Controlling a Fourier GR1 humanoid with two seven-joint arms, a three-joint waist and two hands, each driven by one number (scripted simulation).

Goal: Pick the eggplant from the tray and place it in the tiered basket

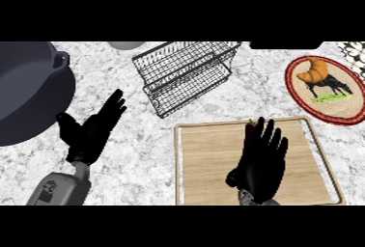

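The right hand (260,159) hovers over the wooden tray (306,159), fingers straight and apart as if to reach, with the eggplant almost hidden beneath them and none in the wire tiered basket (187,75); the left hand (91,130) rests open above the desk (143,159).

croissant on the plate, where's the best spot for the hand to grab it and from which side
Likely take the croissant across its thick middle, from above, with the right hand, open over the tray nearby. It lies flat on the plate, curved with thinner ends, so the middle gives most to close on.
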